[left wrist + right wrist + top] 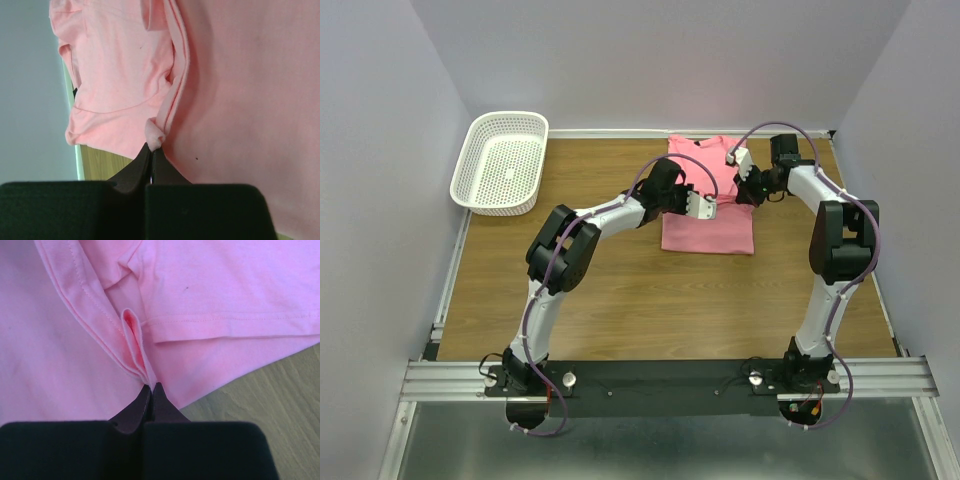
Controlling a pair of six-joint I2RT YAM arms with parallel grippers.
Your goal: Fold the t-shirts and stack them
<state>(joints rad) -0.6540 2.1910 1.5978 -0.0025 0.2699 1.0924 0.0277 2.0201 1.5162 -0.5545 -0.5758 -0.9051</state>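
Your left gripper [151,151] clenches a t-shirt [240,100] edge fold. Your right gripper [151,389] pinches its hem, with wooden table [270,405] showing right of those fingertips.

On table [620,290], far side, right of centre: t-shirt [720,228]. In far left corner, well apart: basket [480,125]. Over t-shirt: left gripper [710,209] near-left, right gripper [734,157] far-right.

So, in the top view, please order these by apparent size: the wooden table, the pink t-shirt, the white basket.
1. wooden table: clearly the largest.
2 and 3. pink t-shirt and white basket: they look about alike. The arms cover part of the shirt, so I do not rank them.
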